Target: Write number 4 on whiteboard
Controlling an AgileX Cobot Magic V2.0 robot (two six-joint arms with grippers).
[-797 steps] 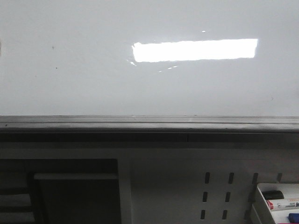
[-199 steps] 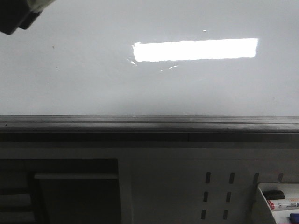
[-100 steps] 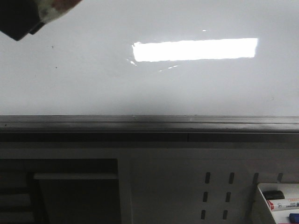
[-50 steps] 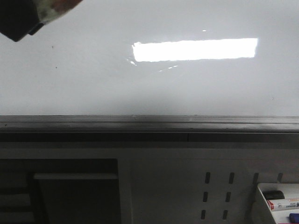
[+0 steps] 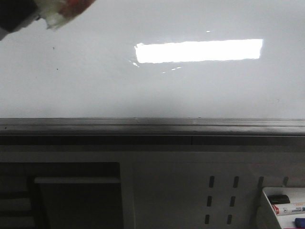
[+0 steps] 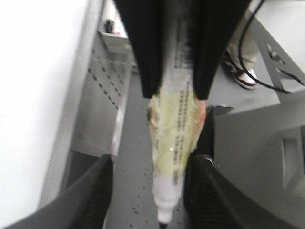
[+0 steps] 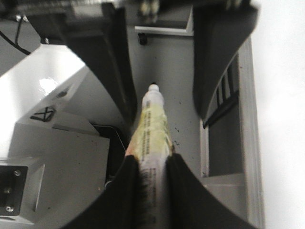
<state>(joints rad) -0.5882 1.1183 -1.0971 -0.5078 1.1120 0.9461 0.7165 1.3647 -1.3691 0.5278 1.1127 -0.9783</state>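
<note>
The whiteboard (image 5: 143, 90) fills the upper front view, glossy, with a bright rectangular reflection and a grey ledge (image 5: 152, 126) below. No drawn number 4 shows on it, only tiny specks. A white marker (image 7: 152, 129) wrapped in yellowish tape is clamped in my right gripper (image 7: 152, 160), tip pointing away. My left gripper (image 6: 152, 160) is open, its fingers either side of the marker's (image 6: 174, 143) tip end, which lies close to one finger. In the front view only the marker (image 5: 64, 10) and a dark gripper part (image 5: 14, 14) show, at the top left corner before the board.
A grey perforated panel (image 5: 190, 191) hangs under the ledge. A white tray (image 5: 283, 205) with spare markers sits at the bottom right. A dark opening (image 5: 71, 200) is at the bottom left. A person's shoe (image 6: 243, 76) stands on the floor behind.
The gripper and marker came into the front view's top left corner and have crept rightward; the marker's taped body shows more now. The board is unchanged.
</note>
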